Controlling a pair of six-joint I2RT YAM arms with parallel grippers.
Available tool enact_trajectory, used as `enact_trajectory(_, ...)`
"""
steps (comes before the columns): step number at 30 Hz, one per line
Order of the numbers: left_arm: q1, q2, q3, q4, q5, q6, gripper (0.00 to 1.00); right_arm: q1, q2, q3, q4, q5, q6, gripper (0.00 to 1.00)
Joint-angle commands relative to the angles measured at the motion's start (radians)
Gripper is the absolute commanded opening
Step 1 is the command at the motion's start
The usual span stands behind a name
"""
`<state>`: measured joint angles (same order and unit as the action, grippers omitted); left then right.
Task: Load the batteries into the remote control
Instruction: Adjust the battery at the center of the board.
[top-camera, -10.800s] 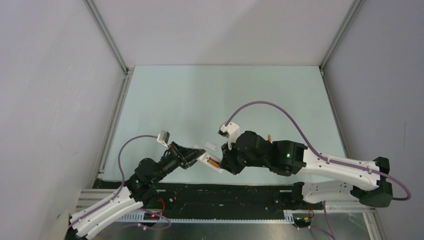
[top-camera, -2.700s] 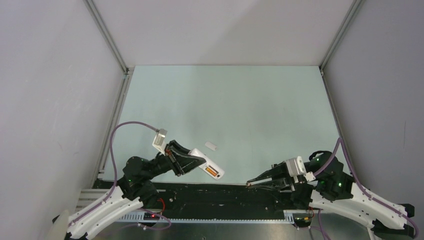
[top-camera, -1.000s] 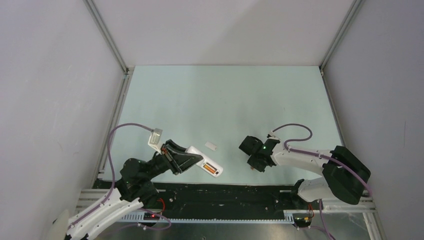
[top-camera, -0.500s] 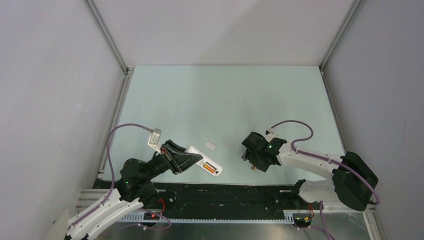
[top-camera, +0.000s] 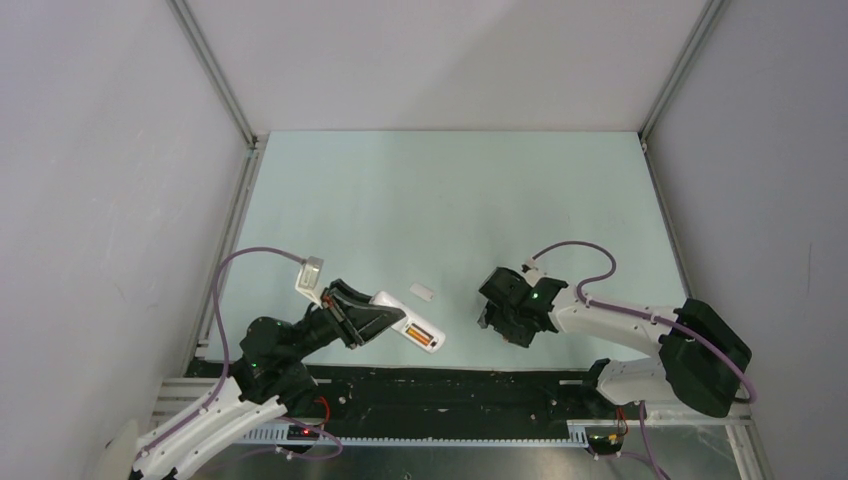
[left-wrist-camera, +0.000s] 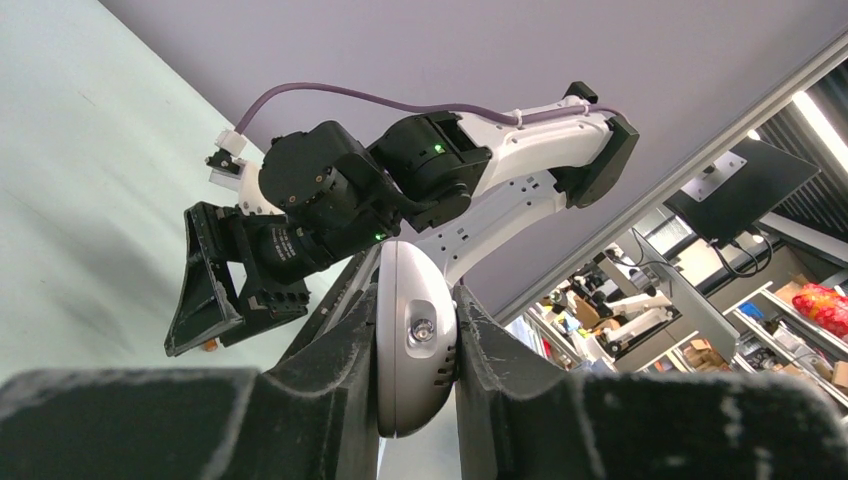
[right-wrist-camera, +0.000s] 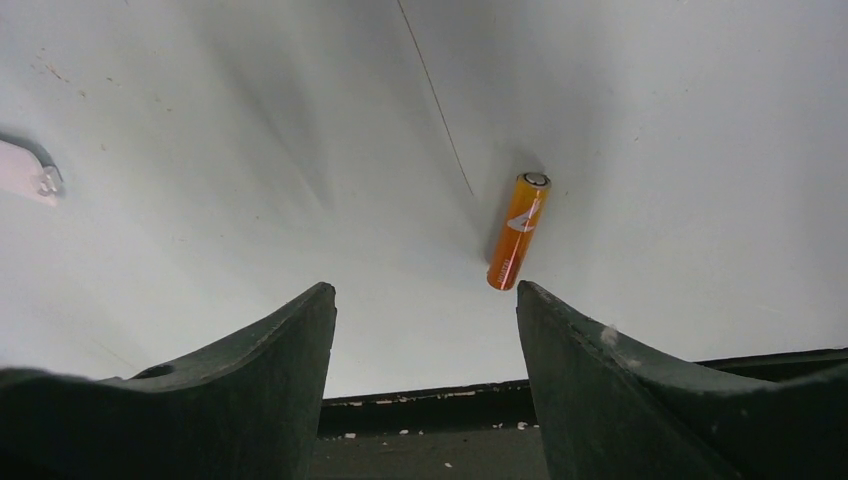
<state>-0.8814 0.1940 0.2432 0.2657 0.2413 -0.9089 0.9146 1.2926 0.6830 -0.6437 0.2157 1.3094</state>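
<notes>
- Step in hand: pickup of the second battery. This is a judgement: one orange cell already lies in the remote's recess and one lies loose on the table.
- Left gripper (top-camera: 372, 318): clamped on the remote control (top-camera: 412, 331) at the near left, recess side up, free end pointing right. The left wrist view shows the handset's rounded end pinched between both fingers. I cannot tell whether the free end touches the table.
- Seated battery (top-camera: 427, 340): an orange strip in the recess, towards the remote's free end.
- Right gripper (right-wrist-camera: 424, 292): jaws wide, nothing between them. It hangs low over the table (top-camera: 450, 200), right of the remote and apart from it.
- Loose battery (right-wrist-camera: 518, 244): flat on the table, close to the near edge. It lies just beyond the fingertips and in line with the right-hand finger of the wrist view, not centred in the gap. In the top view the gripper body hides it.
- Small white piece (top-camera: 422, 291): on the table just beyond the remote. Probably the battery cover; unconfirmed.
- Next move calls for a sideways shift so the cell sits midway between the fingers, a wrist turn so the pads close across its thin body, then descent to the table and closing.
- Risk: the cell is round and could roll towards the near edge if a finger lands on it.
</notes>
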Motion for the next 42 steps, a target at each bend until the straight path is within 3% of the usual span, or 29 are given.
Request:
enact_trajectory(1, -0.001, -0.006, 0.013, 0.02, -0.006, -0.005, 0.0, 0.019, -0.002, 0.006, -0.035, 0.022, 0.024, 0.71)
enact_trajectory(42, -0.002, -0.031, 0.015, -0.001, -0.021, 0.0, 0.0, -0.112, 0.116, -0.004, 0.221, -0.052, -0.14, 0.68)
